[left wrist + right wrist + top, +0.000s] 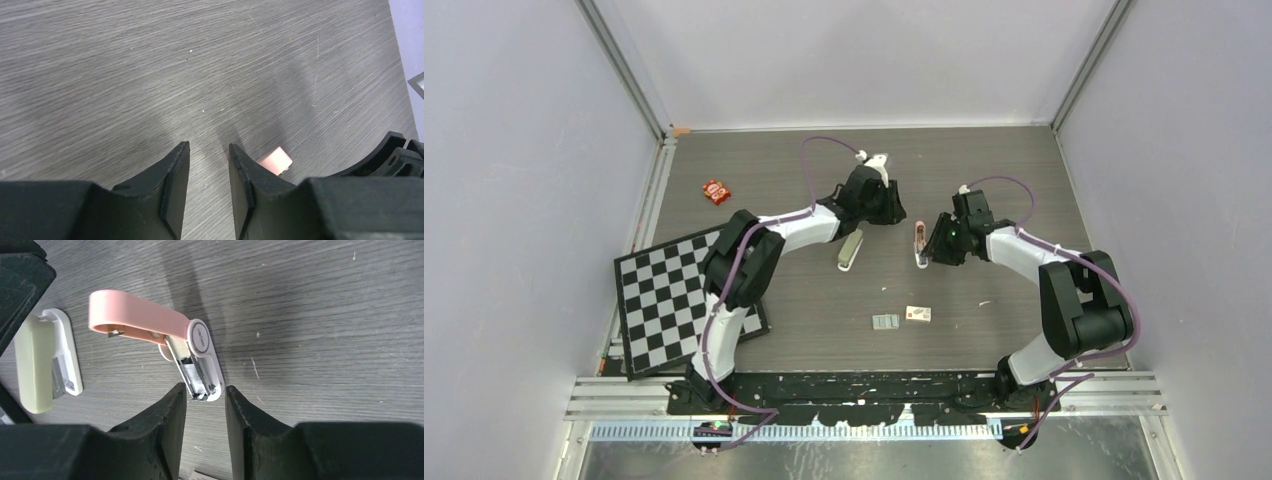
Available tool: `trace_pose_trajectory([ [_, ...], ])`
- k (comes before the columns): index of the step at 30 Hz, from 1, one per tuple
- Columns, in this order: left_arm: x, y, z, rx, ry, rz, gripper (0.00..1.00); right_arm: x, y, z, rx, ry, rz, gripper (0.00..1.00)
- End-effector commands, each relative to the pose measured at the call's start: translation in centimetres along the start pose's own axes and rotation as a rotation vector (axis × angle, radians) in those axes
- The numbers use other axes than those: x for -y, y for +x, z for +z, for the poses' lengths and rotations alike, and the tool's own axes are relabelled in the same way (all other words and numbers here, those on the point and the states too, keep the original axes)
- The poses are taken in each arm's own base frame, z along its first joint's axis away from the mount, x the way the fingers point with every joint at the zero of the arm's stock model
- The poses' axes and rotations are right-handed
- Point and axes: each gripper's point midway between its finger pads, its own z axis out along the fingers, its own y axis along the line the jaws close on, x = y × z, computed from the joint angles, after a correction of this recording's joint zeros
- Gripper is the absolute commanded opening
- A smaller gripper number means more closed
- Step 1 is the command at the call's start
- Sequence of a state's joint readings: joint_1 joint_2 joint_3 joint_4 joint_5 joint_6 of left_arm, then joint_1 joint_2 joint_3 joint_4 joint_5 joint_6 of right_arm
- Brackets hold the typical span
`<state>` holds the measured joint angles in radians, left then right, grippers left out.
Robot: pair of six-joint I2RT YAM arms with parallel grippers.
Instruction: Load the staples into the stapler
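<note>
Right end effector (pixel 206 387) gapes empty, the stapler (pixel 35 365) lying to its left.

**No Wording Legible**

A line of small grey print is carried on the white round cap (pixel 199 335) of the pink stapler (pixel 135 315), too small to be read; no printed sticker is seen on the pale green stapler (pixel 35 365); white marks on the red packet (pixel 716 191) cannot be made out.
</note>
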<state>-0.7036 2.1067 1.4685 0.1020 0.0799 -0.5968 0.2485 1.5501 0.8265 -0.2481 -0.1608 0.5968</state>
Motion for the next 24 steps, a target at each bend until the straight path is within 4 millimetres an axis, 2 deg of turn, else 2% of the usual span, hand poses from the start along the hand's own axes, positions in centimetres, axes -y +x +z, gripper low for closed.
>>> trace_pose_trajectory([
  [1, 1.7, -1.7, 1.2, 0.054, 0.086, 0.012, 0.36, 0.0, -1.2, 0.3, 0.026, 0.019, -0.016, 0.39],
  [6, 1.6, -0.6, 2.7, 0.036, 0.113, -0.015, 0.34, 0.1, -1.3, 0.8, 0.031, 0.023, -0.017, 0.38],
  [14, 3.5, 0.8, 4.5, -0.011, 0.244, -0.063, 0.32, 1.0, -1.1, 1.3, 0.029, 0.059, -0.024, 0.37],
  [24, 5.0, 1.9, 4.1, -0.057, 0.346, -0.061, 0.30, 1.6, -0.6, 1.9, 0.015, 0.078, -0.024, 0.36],
])
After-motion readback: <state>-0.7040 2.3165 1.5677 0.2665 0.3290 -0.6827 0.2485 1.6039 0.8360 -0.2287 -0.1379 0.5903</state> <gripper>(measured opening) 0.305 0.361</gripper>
